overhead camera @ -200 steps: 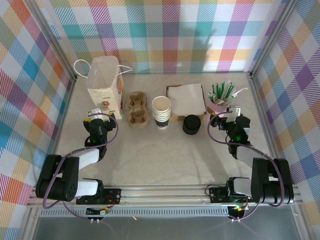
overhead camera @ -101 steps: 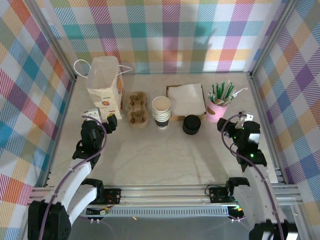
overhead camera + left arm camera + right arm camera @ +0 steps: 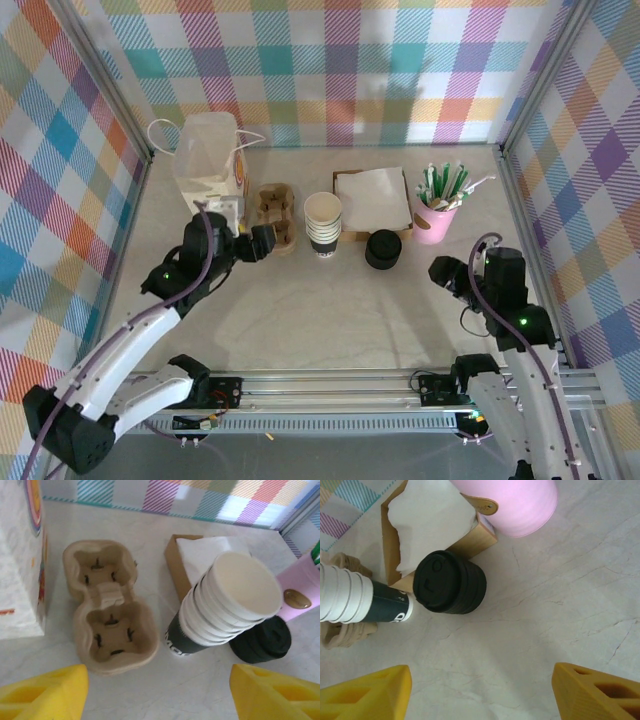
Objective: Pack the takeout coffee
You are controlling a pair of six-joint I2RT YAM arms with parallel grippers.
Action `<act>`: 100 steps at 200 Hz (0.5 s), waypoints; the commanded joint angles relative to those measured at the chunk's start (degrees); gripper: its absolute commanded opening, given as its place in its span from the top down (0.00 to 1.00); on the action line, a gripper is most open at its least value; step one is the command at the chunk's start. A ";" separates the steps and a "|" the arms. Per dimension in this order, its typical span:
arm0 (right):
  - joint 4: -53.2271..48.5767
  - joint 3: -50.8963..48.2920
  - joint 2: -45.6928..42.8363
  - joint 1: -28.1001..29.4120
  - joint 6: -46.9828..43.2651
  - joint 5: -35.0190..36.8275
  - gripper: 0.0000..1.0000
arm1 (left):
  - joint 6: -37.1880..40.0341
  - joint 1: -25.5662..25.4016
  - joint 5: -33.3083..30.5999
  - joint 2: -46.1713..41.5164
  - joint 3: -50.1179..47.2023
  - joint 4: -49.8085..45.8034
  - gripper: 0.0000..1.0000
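Standing upright, cup stack [image 3: 322, 225] has a vertical long axis, mouths up; left gripper [image 3: 160, 690] and right gripper [image 3: 482, 692] both spread, empty.

Black-white arms [image 3: 135, 338], yellow claw fingers [image 3: 45, 692]

bright plaid walls [image 3: 340, 60] enclose a pale marbled tabletop [image 3: 330, 310].

White paper bag [image 3: 205, 165] near the worktop's far-left corner; brown pulp cup carrier [image 3: 107, 605] beside it; pink straw-filled cup [image 3: 433, 224] far right.
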 commanded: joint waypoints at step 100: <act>-20.57 27.22 10.85 3.33 -7.66 -0.63 0.32 | -6.31 -4.27 -5.91 28.31 50.50 -32.34 0.35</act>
